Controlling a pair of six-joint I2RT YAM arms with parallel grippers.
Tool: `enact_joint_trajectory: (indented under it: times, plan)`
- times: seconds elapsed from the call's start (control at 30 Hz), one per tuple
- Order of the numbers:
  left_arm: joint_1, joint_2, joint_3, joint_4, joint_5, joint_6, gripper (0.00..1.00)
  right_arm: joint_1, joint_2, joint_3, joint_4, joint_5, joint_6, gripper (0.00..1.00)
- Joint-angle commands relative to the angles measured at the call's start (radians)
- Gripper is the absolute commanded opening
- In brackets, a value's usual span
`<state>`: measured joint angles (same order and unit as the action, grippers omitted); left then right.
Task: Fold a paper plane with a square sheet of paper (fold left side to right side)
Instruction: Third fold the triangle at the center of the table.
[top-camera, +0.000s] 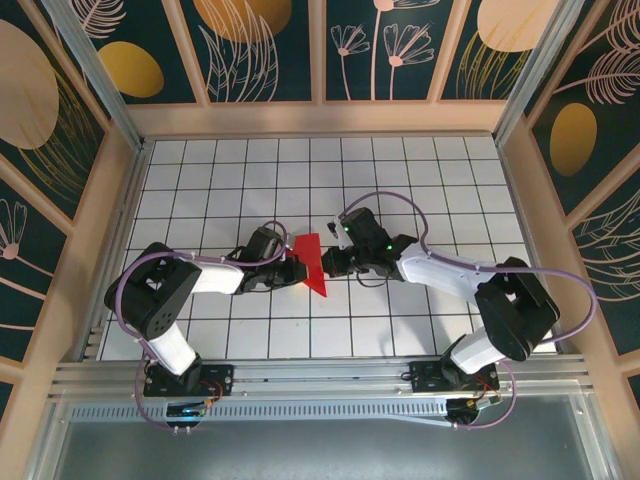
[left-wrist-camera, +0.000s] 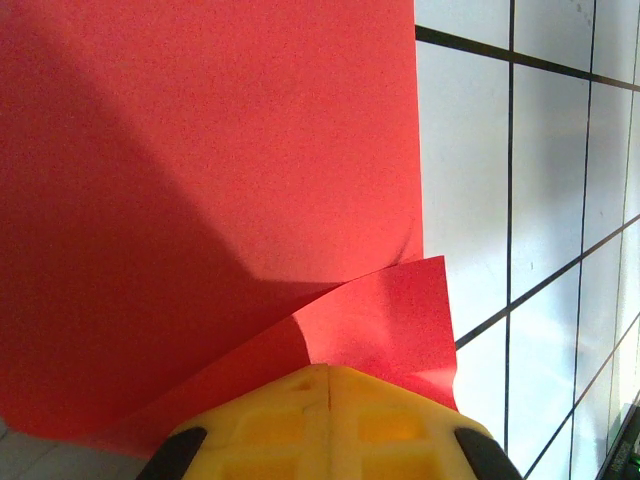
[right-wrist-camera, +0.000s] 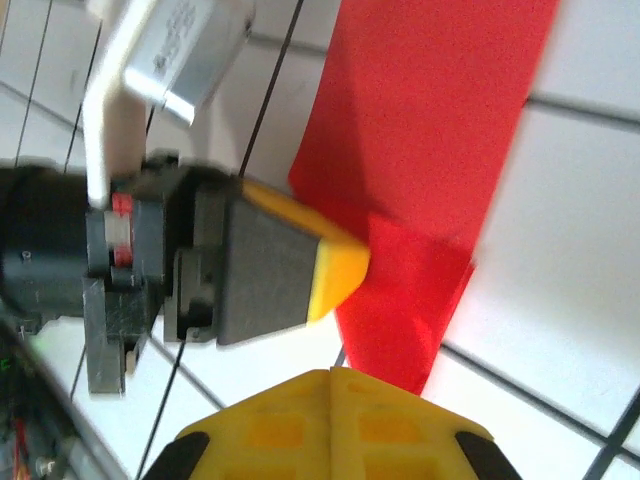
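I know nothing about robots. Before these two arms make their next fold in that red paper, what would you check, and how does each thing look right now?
1. Thin bright red paper sheet lies on the white gridded table: ok.
2. Left gripper shut, tip at the paper: ok.
3. Right gripper shut, tip over the paper's narrow end: ok.
4. Paper pinched by either gripper: cannot tell.
5. Paper lying flat: not ok, a corner flap lifts by the left gripper.

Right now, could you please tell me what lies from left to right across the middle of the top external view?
Left arm's black elbow joint → left tool → thin bright red folded paper → right tool → right arm's black elbow joint.
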<state>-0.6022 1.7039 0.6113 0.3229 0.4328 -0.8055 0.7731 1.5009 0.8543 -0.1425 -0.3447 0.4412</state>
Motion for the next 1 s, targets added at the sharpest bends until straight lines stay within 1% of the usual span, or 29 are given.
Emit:
enact_joint_trajectory:
  times: [0.0,0.17,0.33,0.97]
  plan:
    - [-0.005,0.066,-0.030,-0.069,-0.084,0.023,0.00,0.024,0.035,-0.040,0.042,-0.143,0.081,0.00]
    - [-0.004,0.062,-0.031,-0.070,-0.086,0.022,0.00,0.055,0.123,-0.041,0.095,-0.138,0.125,0.00]
    - [-0.005,0.065,-0.031,-0.070,-0.083,0.024,0.00,0.062,0.170,-0.041,0.117,-0.131,0.146,0.00]
    - [-0.005,0.066,-0.031,-0.071,-0.082,0.026,0.00,0.046,0.190,-0.082,0.134,-0.095,0.193,0.00]
